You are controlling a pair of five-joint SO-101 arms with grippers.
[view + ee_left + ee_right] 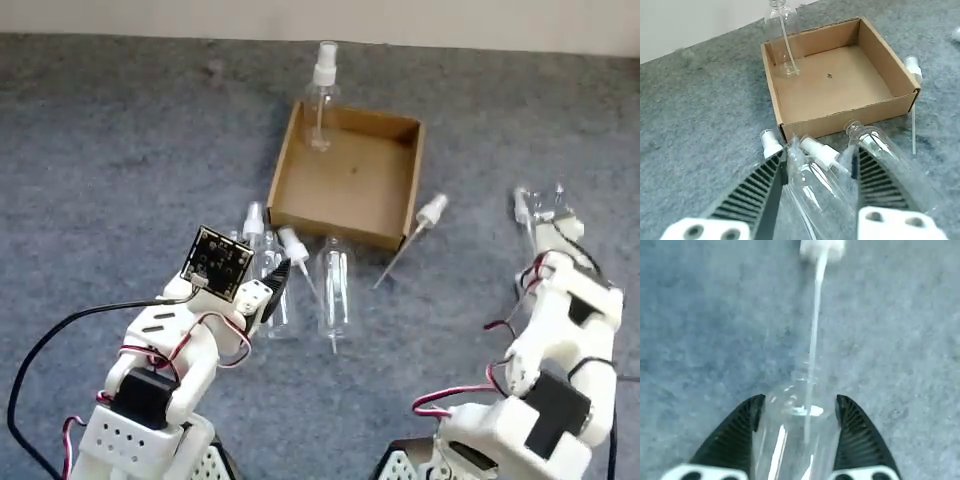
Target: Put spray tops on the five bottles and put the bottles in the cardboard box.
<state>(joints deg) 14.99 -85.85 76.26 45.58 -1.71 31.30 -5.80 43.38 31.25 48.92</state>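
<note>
The cardboard box (290,170) (771,75) lies open mid-table, and one clear bottle with a spray top (322,95) (782,35) leans at its far edge. My left gripper (278,285) (819,155) is part open in front of the box, above a lying clear bottle (815,195) that has a white spray top (822,152) at its neck. Beside it lies an uncapped bottle (333,285) (880,150). At the right, my right gripper (540,212) (800,402) is shut on another bottle (795,440). A spray top (822,247) (520,200) has its tube partly down that bottle's neck.
A loose spray top with a long tube (430,212) (914,67) lies by the box's right front corner. Another white top (254,220) (771,142) sits left of my left gripper. The table is grey carpet, with bare room at the far left and front middle.
</note>
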